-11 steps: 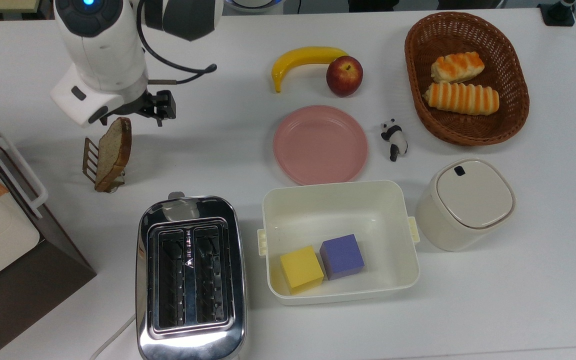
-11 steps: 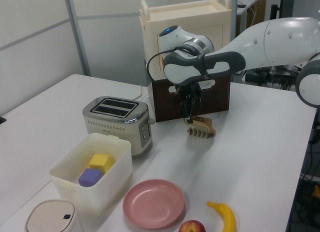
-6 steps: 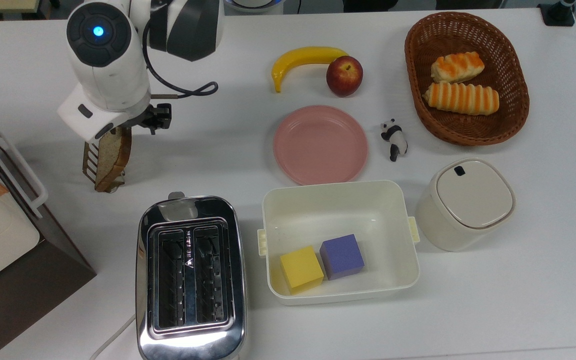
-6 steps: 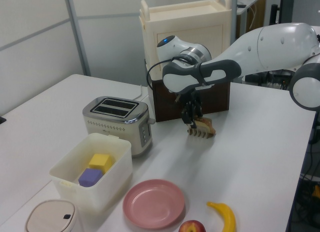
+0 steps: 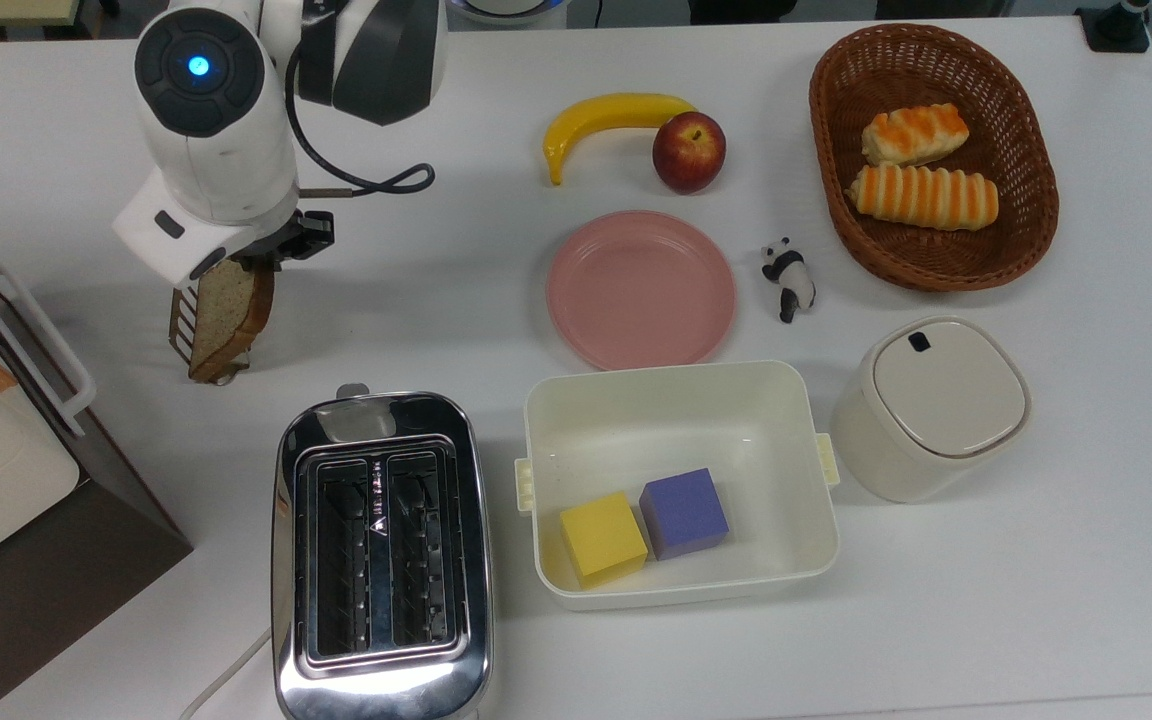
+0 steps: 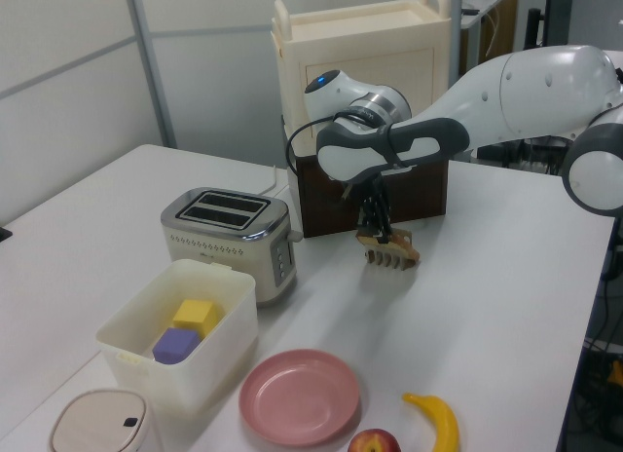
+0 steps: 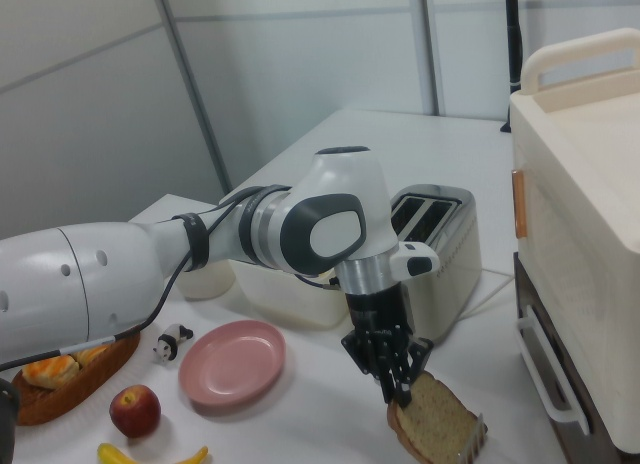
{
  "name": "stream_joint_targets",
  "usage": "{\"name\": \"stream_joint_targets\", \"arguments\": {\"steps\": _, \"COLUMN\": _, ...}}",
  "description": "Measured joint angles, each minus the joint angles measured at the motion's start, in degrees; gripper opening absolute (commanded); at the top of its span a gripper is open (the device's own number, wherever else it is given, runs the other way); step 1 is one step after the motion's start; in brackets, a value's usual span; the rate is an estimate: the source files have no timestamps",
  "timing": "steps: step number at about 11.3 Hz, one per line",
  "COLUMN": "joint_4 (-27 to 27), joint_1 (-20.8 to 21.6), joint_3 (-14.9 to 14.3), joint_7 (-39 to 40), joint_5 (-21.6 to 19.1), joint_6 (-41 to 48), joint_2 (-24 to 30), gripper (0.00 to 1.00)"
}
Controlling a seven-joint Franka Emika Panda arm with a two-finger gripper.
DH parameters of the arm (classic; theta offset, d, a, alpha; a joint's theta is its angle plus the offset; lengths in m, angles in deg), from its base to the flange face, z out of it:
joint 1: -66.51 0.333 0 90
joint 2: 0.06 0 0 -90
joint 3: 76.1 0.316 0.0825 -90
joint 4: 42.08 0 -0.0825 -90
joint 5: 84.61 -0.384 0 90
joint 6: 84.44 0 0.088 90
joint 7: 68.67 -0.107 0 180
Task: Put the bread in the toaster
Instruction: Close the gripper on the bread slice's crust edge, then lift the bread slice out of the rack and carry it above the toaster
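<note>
**Pincer on the bread slice in the rack**

The pincer (image 7: 397,382) points down at a slight tilt and its fingers (image 7: 384,368) are closed on the top edge of the bread (image 7: 432,416), pinching it. The bread (image 5: 226,310) stands on edge, leaning in a small wire rack (image 5: 179,322) on the white table (image 5: 456,280).

Taking the toaster (image 5: 381,555) as the landmark, in the top view the bread and rack lie above it and a little to the top view's left, apart from it. The toaster's two slots face up and are empty. Just to the toaster's right in the top view sits a white tub (image 5: 678,400) with a yellow block (image 5: 602,538) and a purple block (image 5: 683,513) inside. Above the tub is a pink plate (image 5: 640,288); further from the toaster are a banana (image 5: 608,120), an apple (image 5: 688,151) and a basket (image 5: 1026,150).
</note>
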State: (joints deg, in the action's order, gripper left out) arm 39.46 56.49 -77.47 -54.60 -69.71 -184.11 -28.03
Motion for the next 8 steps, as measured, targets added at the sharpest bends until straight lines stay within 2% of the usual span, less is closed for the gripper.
{"name": "stream_joint_targets", "arguments": {"steps": 8, "joint_4": -2.9, "joint_1": -0.2, "joint_3": -0.6, "joint_7": 0.0, "joint_5": 0.6, "joint_6": 0.0, "joint_2": 2.9, "gripper": 0.16}}
